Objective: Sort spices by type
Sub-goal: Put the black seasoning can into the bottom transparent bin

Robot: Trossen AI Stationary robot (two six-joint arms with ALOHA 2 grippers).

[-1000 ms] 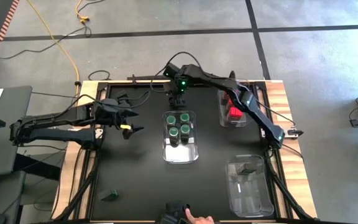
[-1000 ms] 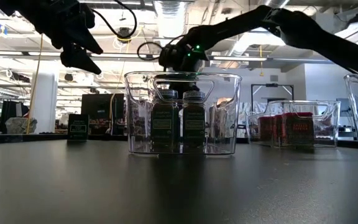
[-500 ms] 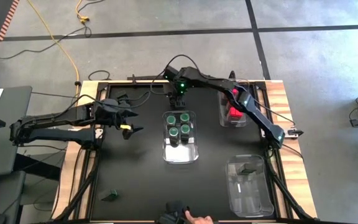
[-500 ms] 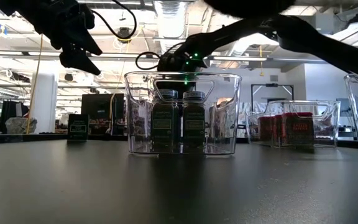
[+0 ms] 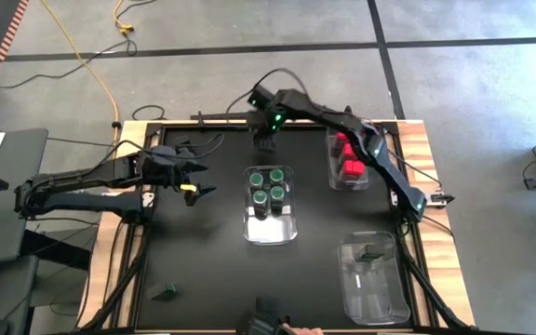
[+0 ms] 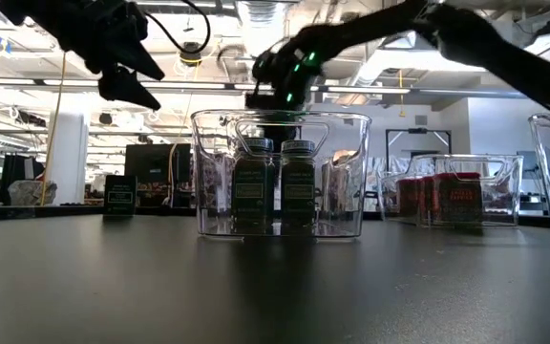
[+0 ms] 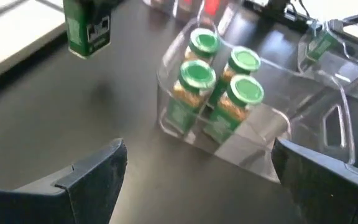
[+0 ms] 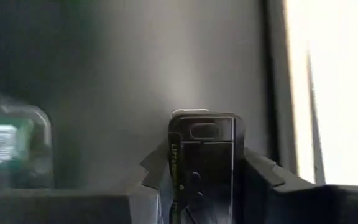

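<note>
Spice tin (image 8: pixel 202 158) pinched flat-sided in my right gripper (image 5: pixel 266 141), twelve o'clock of bin (image 5: pixel 270 223); rigid, light, slick. Left gripper (image 5: pixel 196 182) released.

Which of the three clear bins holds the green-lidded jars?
The middle bin, alone at the table's centre, holds four green-lidded jars at its far end. The far-right bin holds red boxes; the near-right bin holds a dark container.
</note>
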